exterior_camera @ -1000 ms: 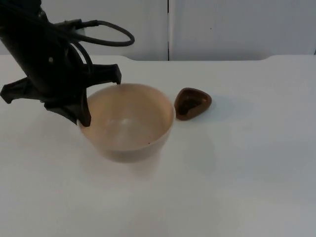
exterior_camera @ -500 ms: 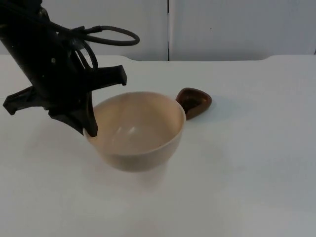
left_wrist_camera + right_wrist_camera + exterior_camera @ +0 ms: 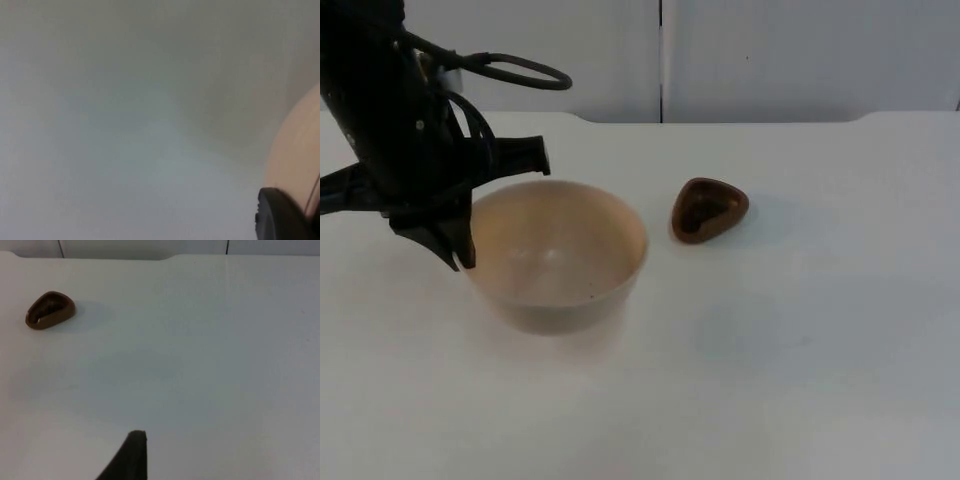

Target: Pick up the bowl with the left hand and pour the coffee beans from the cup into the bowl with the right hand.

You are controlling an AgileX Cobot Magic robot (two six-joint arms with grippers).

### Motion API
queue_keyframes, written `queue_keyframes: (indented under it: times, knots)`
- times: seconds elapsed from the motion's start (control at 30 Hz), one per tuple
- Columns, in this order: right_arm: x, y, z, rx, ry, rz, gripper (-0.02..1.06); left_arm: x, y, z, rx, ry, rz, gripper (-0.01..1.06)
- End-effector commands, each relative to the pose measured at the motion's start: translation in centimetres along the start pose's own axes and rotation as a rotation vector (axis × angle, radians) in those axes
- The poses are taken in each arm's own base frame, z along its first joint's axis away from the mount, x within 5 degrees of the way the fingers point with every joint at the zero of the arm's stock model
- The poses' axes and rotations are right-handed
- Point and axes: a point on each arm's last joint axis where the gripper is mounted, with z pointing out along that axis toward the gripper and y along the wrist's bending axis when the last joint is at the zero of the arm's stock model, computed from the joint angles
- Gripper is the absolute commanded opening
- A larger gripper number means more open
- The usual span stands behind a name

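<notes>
A cream bowl (image 3: 556,255) sits left of the middle in the top view, with nothing in it that I can make out. My left gripper (image 3: 463,248) is shut on its left rim, one finger inside and one outside. The left wrist view has the bowl's outer wall (image 3: 296,155) beside a black fingertip (image 3: 280,217). A small brown cup (image 3: 708,209) lies to the right of the bowl, apart from it, its dark opening turned toward the camera. My right gripper (image 3: 131,456) waits over bare table, far from the cup (image 3: 50,310).
The white table (image 3: 800,340) runs back to the grey partition wall (image 3: 770,55). Open table surface lies in front of and to the right of the cup.
The left gripper and the bowl first shifted right and toward the front, then moved back left. The cup has stayed in place.
</notes>
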Motion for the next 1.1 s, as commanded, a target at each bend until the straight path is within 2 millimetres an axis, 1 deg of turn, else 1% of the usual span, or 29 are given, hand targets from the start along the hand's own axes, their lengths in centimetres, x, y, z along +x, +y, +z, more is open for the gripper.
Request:
queue_keyframes:
  times: [0.0, 0.1, 0.37, 0.57, 0.7, 0.73, 0.87, 0.9, 0.93, 0.97, 1.03, 1.07]
  knots:
    - [0.0, 0.0, 0.0, 0.001, -0.007, 0.010, 1.05, 0.2, -0.6, -0.5, 0.011, -0.024, 0.018, 0.00]
    - [0.0, 0.0, 0.0, 0.001, -0.007, 0.012, 1.05, 0.4, -1.0, -0.5, 0.015, -0.023, 0.028, 0.00]
    - [-0.1, 0.0, -0.1, 0.001, -0.013, 0.012, 1.05, 0.5, -1.0, -0.5, 0.014, -0.019, 0.027, 0.00]
    - [-1.1, 0.0, -0.8, 0.005, -0.082, 0.010, 1.05, 0.5, -1.0, -0.5, 0.014, -0.019, 0.027, 0.00]
    - [-3.1, -0.1, -0.5, 0.003, -0.054, 0.013, 1.05, 0.5, -1.0, -0.5, 0.012, -0.017, 0.027, 0.00]
    - [-3.1, -0.1, -0.5, 0.003, -0.054, 0.013, 1.05, 0.5, -1.0, -0.5, 0.012, -0.017, 0.027, 0.00]
    - [-6.0, -0.2, 0.2, 0.004, -0.055, 0.014, 1.05, 0.5, -1.0, -0.5, 0.013, -0.015, 0.026, 0.00]
    - [-6.0, -0.2, 0.2, 0.004, -0.055, 0.014, 1.05, 0.5, -1.0, -0.5, 0.013, -0.015, 0.026, 0.00]
    - [-7.2, -0.2, 0.4, 0.004, -0.057, 0.015, 1.05, 0.5, -1.0, -0.5, 0.013, -0.015, 0.026, 0.00]
    - [-7.5, -0.3, 0.6, 0.004, -0.052, 0.015, 1.05, 0.5, -1.0, -0.5, 0.013, -0.015, 0.026, 0.00]
    - [-9.3, -0.3, 1.2, 0.004, -0.034, 0.016, 1.05, 0.5, -1.0, -0.5, 0.013, -0.015, 0.026, 0.00]
    - [-9.3, -0.3, 1.2, 0.004, -0.034, 0.016, 1.05, 0.5, -1.0, -0.5, 0.013, -0.015, 0.026, 0.00]
